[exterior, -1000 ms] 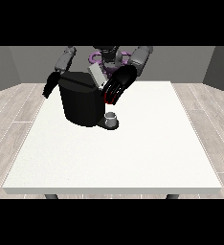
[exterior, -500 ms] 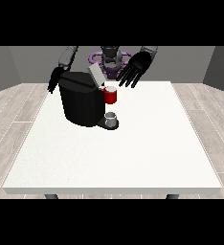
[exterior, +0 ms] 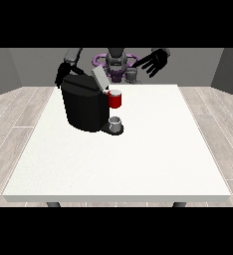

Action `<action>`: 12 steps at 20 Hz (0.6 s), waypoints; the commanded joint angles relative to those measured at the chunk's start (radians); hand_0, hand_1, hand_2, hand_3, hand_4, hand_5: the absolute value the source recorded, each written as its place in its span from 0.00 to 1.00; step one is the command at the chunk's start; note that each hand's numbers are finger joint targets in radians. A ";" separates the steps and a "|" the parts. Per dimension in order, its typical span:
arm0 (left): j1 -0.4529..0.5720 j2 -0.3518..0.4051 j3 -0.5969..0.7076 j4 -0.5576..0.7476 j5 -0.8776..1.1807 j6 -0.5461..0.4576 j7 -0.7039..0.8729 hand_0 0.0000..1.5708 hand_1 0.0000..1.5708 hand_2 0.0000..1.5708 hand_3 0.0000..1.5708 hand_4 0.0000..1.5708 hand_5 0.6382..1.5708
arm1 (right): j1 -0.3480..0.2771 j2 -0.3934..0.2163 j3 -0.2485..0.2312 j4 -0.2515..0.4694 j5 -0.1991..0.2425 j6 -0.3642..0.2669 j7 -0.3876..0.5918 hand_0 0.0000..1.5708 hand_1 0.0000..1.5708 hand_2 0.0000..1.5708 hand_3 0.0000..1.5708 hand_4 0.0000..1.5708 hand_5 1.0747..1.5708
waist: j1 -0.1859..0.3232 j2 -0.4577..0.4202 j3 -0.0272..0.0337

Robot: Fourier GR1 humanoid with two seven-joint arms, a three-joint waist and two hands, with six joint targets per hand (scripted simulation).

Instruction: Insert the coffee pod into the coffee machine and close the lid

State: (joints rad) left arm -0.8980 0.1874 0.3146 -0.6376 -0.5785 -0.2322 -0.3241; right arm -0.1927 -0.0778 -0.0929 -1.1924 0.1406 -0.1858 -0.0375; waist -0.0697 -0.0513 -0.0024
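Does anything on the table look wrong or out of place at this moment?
One thing stands out: the grey lid of the black coffee machine stands tilted up and open. A red thing at the machine shows beside it, and a small grey thing sits at the base. Nothing looks spilled or damaged.

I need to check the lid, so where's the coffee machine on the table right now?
The coffee machine stands at the left rear of the white table, a red thing on its right side.
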 commanded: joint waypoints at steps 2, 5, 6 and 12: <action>0.183 -0.116 0.102 0.026 0.152 -0.046 -0.033 0.00 0.00 0.00 0.00 0.17 1.00 | 0.057 -0.004 -0.033 -0.014 -0.052 0.030 -0.034 0.00 0.00 0.00 0.00 0.00 1.00 | 0.114 -0.156 0.0018; 0.280 -0.152 0.088 0.036 0.154 -0.056 -0.061 0.00 0.00 0.00 0.00 0.27 1.00 | 0.025 -0.011 -0.005 -0.075 -0.087 0.110 0.006 0.00 0.00 0.00 0.00 0.00 1.00 | 0.135 -0.229 0.0016; 0.306 -0.160 0.081 0.031 0.147 -0.041 -0.063 0.00 0.00 0.00 0.00 0.25 1.00 | 0.018 -0.008 0.007 -0.088 -0.082 0.111 0.020 0.00 0.00 0.00 0.00 0.00 1.00 | 0.139 -0.231 0.0019; 0.357 -0.178 0.060 -0.029 0.170 -0.056 -0.022 0.00 0.00 0.00 0.00 0.27 1.00 | -0.054 -0.054 0.040 -0.145 -0.055 0.150 0.045 0.00 0.00 0.00 0.00 0.10 1.00 | 0.192 -0.247 0.0024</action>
State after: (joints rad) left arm -0.5808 0.0330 0.3813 -0.6376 -0.4260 -0.2874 -0.3555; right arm -0.1928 -0.1075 -0.0677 -1.3024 0.0738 -0.0552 -0.0142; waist 0.0868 -0.2831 -0.0001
